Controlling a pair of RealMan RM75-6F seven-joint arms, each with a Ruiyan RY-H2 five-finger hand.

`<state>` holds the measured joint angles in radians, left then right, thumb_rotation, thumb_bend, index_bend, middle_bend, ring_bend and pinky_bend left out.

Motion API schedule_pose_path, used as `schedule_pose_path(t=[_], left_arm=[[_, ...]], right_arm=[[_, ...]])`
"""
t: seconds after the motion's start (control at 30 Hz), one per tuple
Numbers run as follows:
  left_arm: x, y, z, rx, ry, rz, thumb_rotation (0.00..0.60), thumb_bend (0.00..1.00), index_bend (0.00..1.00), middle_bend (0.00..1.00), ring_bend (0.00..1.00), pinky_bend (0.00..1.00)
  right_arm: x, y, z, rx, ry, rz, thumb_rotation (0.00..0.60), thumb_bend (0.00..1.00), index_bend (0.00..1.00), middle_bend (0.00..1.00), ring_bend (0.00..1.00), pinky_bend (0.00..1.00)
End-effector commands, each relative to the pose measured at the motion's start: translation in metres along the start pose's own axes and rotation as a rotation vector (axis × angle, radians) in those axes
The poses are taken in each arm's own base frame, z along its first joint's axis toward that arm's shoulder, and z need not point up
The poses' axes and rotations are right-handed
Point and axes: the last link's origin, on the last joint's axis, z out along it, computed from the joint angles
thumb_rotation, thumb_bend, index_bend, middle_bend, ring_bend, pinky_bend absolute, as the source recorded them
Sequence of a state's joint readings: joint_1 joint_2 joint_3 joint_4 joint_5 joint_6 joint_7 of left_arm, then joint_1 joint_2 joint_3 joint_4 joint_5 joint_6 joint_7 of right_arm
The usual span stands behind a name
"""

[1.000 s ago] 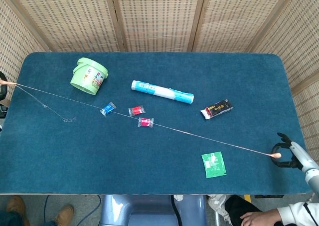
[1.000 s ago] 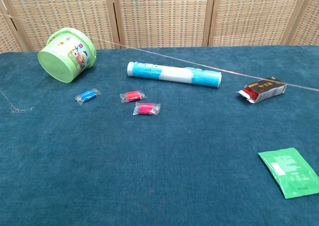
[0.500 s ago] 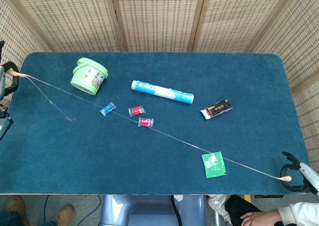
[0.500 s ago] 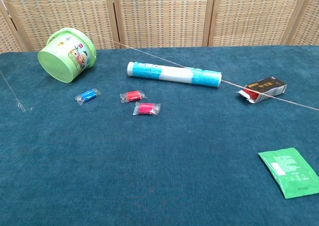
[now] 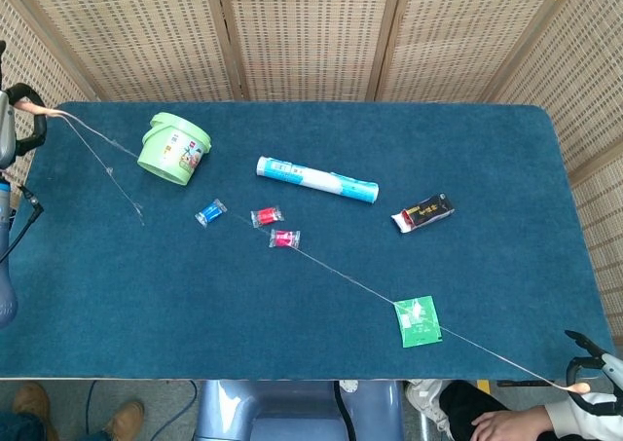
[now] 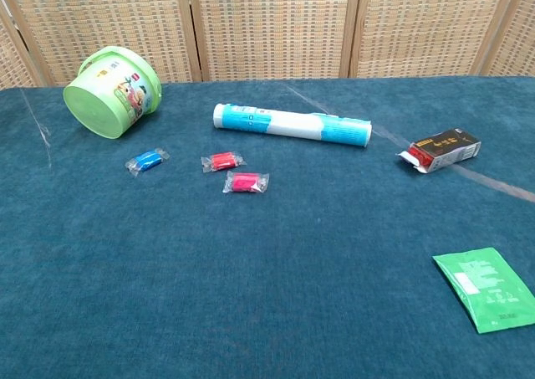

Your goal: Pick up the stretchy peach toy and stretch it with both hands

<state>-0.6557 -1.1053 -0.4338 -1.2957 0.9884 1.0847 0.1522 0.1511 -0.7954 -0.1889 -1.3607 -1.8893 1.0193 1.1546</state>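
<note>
Hands (image 5: 14, 125) (image 5: 596, 375) hold peach toy (image 5: 341, 275) taut

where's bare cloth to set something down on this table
Free: the near-left stretch in front of the blue candy, and the far-right corner behind the black box. Crowded: the bucket, tube and candies mid-table. The stretched toy crosses diagonally over the green packet.

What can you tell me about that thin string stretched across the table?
It is the stretchy peach toy, pulled into a hair-thin, pale strand running diagonally above the blue table. Its thicker peach ends sit in the left hand at the far corner and the right hand at the near edge. A finer thread hangs off it near the left end.
</note>
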Motion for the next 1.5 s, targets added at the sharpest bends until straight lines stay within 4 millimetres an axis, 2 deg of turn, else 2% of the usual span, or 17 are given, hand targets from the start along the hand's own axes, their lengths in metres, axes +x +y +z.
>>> schedule_pose_path(t=[0.03, 0.3, 0.5, 0.6, 0.73, 0.87, 0.97, 1.13, 1.27, 1.5], left_arm=[[0.009, 0.011, 0.01, 0.017, 0.017, -0.034, 0.6, 0.53, 0.83, 0.0, 0.0, 0.0], [0.025, 0.029, 0.034, 0.072, 0.021, -0.087, 0.6, 0.55, 0.83, 0.0, 0.0, 0.0], [0.025, 0.053, 0.041, 0.04, 0.008, -0.123, 0.6, 0.56, 0.83, 0.0, 0.0, 0.0], [0.019, 0.062, 0.029, -0.045, 0.002, -0.123, 0.6, 0.57, 0.83, 0.0, 0.0, 0.0], [0.017, 0.058, 0.017, -0.094, 0.0, -0.107, 0.6, 0.57, 0.83, 0.0, 0.0, 0.0], [0.009, 0.048, -0.006, -0.138, -0.038, -0.111, 0.6, 0.57, 0.83, 0.0, 0.0, 0.0], [0.004, 0.042, -0.016, -0.15, -0.062, -0.13, 0.6, 0.57, 0.83, 0.0, 0.0, 0.0], [-0.005, 0.033, -0.034, -0.182, -0.086, -0.136, 0.6, 0.57, 0.83, 0.0, 0.0, 0.0], [-0.013, 0.025, -0.06, -0.225, -0.113, -0.16, 0.6, 0.57, 0.83, 0.0, 0.0, 0.0], [-0.023, 0.015, -0.102, -0.261, -0.138, -0.198, 0.6, 0.57, 0.83, 0.0, 0.0, 0.0]], right_arm=[[-0.001, 0.004, -0.006, -0.007, -0.01, -0.01, 0.6, 0.62, 0.79, 0.07, 0.0, 0.0], [0.001, 0.013, -0.023, -0.019, 0.009, 0.007, 0.6, 0.62, 0.79, 0.07, 0.0, 0.0], [0.0, 0.009, -0.018, 0.014, 0.025, 0.022, 0.6, 0.62, 0.78, 0.07, 0.0, 0.0], [0.018, -0.021, 0.006, 0.111, 0.063, 0.015, 0.6, 0.62, 0.78, 0.07, 0.0, 0.0], [0.033, -0.046, 0.025, 0.164, 0.077, 0.026, 0.6, 0.62, 0.78, 0.07, 0.0, 0.0], [0.059, -0.087, 0.055, 0.238, 0.087, 0.041, 0.6, 0.62, 0.78, 0.07, 0.0, 0.0], [0.067, -0.101, 0.067, 0.254, 0.09, 0.031, 0.6, 0.61, 0.78, 0.07, 0.0, 0.0], [0.077, -0.127, 0.088, 0.288, 0.092, 0.018, 0.6, 0.61, 0.78, 0.07, 0.0, 0.0], [0.08, -0.164, 0.116, 0.349, 0.09, 0.028, 0.6, 0.61, 0.78, 0.08, 0.0, 0.0], [0.069, -0.231, 0.153, 0.479, 0.098, 0.04, 0.6, 0.6, 0.78, 0.08, 0.0, 0.0]])
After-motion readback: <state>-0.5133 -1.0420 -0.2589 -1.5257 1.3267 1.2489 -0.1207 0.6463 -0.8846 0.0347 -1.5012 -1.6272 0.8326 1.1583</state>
